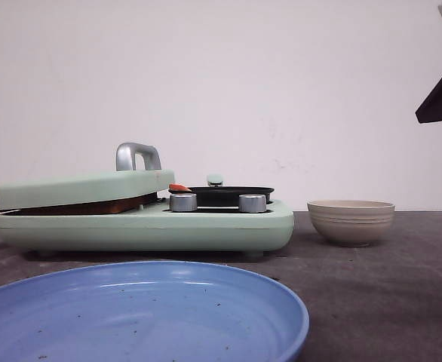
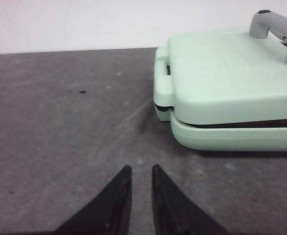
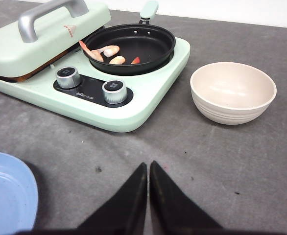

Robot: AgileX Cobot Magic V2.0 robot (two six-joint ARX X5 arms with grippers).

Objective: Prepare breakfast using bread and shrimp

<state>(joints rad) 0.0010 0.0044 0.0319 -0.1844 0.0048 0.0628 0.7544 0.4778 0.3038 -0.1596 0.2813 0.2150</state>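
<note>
Both grippers hang free above the table, holding nothing: the right gripper [image 3: 147, 169] has its tips pressed together, while the left gripper [image 2: 141, 171] shows a narrow gap between its tips. Outward from them sits the cooker [image 1: 206, 222], its lid [image 2: 222, 73] down over the bread [image 1: 85, 206] (only a brown edge shows), with the shrimp [image 3: 90, 51] in the pan [image 3: 148, 41] beside a bowl [image 3: 231, 90] and a plate [image 1: 168, 309]. Cooking seems underway; I judge the next move needs an opened gripper at the lid's handle [image 3: 48, 17] or the shrimp.

The dark grey table [image 1: 402, 294] carries a mint-green cooker [image 1: 145, 224] at far left, a beige bowl [image 1: 351, 220] right of it, and a blue plate [image 1: 142, 313] near.
</note>
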